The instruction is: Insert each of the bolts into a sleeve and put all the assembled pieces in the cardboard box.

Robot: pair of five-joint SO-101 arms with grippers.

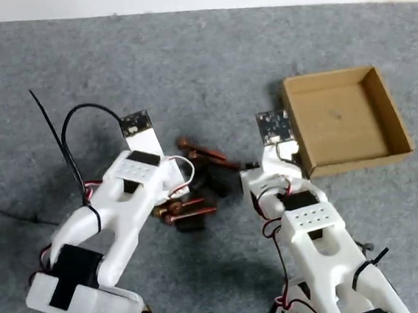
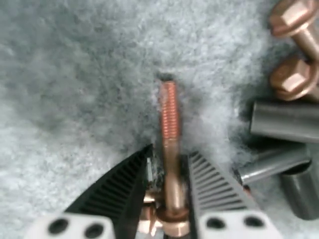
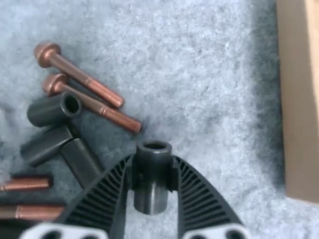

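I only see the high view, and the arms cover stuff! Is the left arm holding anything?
Observer: Not yet. The left gripper is closing on a copper bolt, with the threaded end poking out past the fingertips.
Operator: What about the right one?
Observer: The right gripper is shut on a dark sleeve, held with one open end facing its wrist camera.
Operator: Is a bolt inside that sleeve?
Observer: No, the open end looks hollow, so nothing has been put in it yet.
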